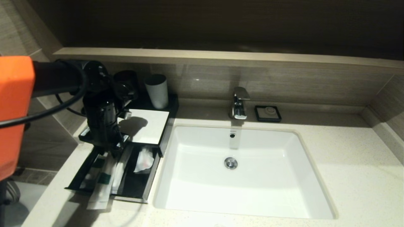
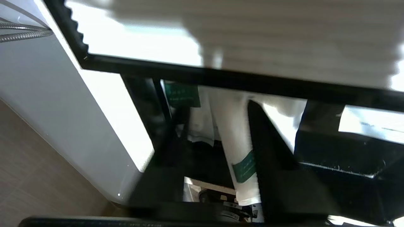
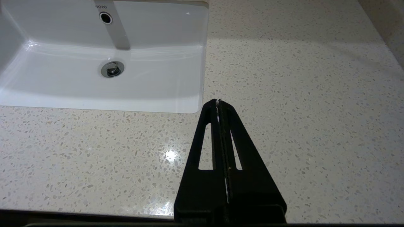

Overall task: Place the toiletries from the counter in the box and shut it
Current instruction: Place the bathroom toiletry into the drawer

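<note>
- Packets [image 1: 104, 181]: long, slim, translucent white with green labels; they lie lengthwise in the pulled-out drawer [image 1: 139, 189], and at least one pokes past the drawer front over the counter [image 1: 331, 151]. Judged light, limp and slick in their wrappers; a pinch across the middle of the narrow width looks the surest hold, since the ends would droop.
- Box [image 1: 148, 126]: low, black, white top panel, at the counter's left end beside the basin [image 1: 240, 170]. Drawer stands open. Judged light enough to slide if the drawer is pushed hard.
- Left gripper [image 1: 111, 150]: hangs over the drawer's back end, just in front of the white panel. In the left wrist view the fingers [image 2: 271, 164] are spread, with a packet [image 2: 240, 148] lying between them; whether they press on it I cannot tell.
- Right gripper [image 3: 218, 104]: over bare counter right of the basin, well apart from the box, fingers pressed together, holding nothing.
- Crumpled white wrapper [image 1: 143, 160]: in the drawer's right compartment.
- Cups: black cup [image 1: 126, 82] and white cup [image 1: 157, 90] behind the box, near the arm's path.
- Tap [image 1: 239, 103] and soap dish [image 1: 268, 113]: behind the basin, out of the way.
- Obstacle, as judged: the overhanging packet may block the drawer from closing.
</note>
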`<state>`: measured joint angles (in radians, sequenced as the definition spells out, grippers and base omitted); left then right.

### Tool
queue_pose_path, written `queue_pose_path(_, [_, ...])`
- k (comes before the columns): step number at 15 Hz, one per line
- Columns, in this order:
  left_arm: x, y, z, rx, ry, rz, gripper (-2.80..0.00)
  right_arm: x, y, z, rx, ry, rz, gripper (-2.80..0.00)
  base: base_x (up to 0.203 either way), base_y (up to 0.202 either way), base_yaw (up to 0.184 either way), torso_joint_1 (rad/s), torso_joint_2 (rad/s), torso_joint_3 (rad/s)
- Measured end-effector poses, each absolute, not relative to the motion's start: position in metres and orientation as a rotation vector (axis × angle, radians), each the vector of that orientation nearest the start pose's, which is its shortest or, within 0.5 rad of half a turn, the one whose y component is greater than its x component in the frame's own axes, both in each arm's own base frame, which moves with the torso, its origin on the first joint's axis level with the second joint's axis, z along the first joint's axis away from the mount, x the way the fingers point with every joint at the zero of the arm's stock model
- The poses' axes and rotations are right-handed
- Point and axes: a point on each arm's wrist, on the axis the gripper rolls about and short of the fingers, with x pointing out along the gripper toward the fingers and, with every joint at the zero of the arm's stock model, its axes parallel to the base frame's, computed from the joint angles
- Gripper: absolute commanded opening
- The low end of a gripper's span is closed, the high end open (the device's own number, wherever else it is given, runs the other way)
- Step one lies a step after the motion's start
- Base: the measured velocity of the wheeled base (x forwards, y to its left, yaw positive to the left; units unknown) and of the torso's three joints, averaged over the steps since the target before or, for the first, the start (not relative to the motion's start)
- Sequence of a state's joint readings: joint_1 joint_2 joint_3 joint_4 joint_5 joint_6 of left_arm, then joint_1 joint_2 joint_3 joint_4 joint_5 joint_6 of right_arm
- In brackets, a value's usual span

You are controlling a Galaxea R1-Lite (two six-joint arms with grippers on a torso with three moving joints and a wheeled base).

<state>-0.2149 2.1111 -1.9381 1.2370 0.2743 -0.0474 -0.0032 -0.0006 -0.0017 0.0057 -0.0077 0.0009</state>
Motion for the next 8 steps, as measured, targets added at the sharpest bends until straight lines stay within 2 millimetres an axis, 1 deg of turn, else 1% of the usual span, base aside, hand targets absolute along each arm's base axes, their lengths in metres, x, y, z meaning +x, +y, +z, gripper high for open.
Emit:
queue_pose_path(4, [0.344,-0.069,0.207,0.298,1.356,0.079,0.0,-0.023,0.0,0.075,0.001,0.004,-0.011,-2.8,0.0,0.0,0.0,0.0,0.0,0.0])
queue_pose_path(8, [0.333,-0.067,0.221,0.248,1.334,0.069,0.0,-0.023,0.0,0.075,0.0,0.004,-0.011,-2.8,0.0,0.0,0.0,0.0,0.0,0.0])
